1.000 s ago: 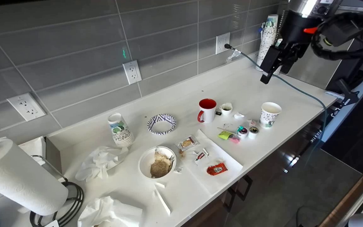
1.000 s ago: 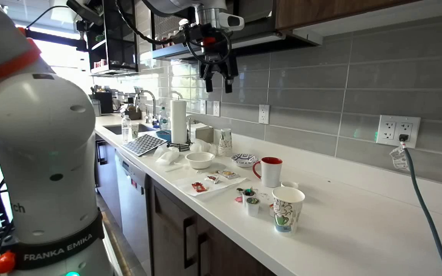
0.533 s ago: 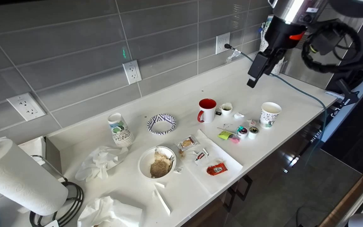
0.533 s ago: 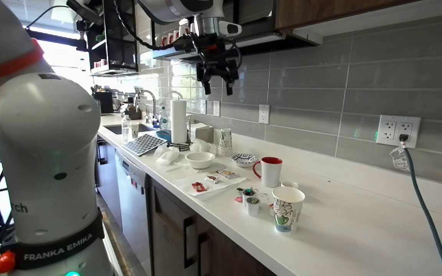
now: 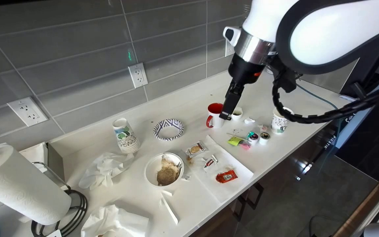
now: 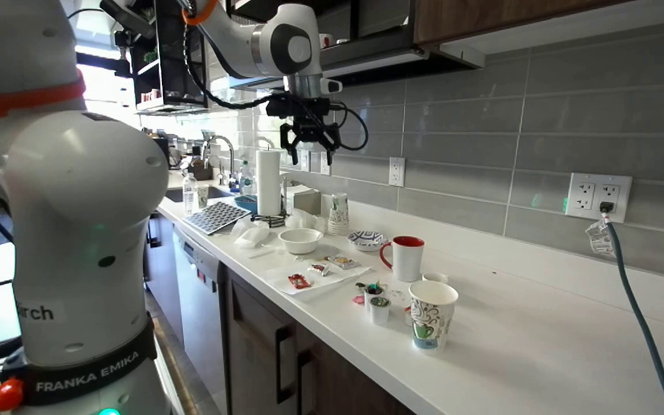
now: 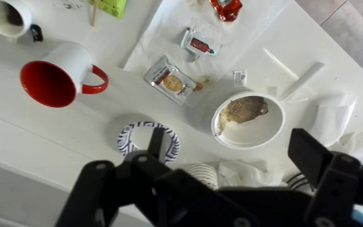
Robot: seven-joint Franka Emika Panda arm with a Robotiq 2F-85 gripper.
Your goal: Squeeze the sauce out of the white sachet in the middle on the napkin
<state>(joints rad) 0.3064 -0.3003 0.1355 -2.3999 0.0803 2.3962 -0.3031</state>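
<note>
1. OK, your white sachet is lying on the napkin, between two other packets. It's the one with the little red bottle and green tip printed on it.
2. On one side of it you've got the red packet, also on the napkin. On the other side there's a silvery packet that straddles the napkin's edge, with a brown smear right by its end.
3. Just off the napkin you'll see a small printed packet lying near the white bowl, which has a brown and pale clump in it.
4. Your tool is up in the air above the desk, pointing down, fingers spread nice and wide. In your wrist view the bowl shows up in the gap, and one finger blocks part of the blue-patterned dish.
5. Your red-lined mug stands upright, and in an exterior view the tool hides a bit of it. The green packet lies next to two small white tubs, with a tall paper cup near those.
6. Beyond the bowl you've got crumpled tissues, a stack of paper cups and the paper towel roll standing upright.
</note>
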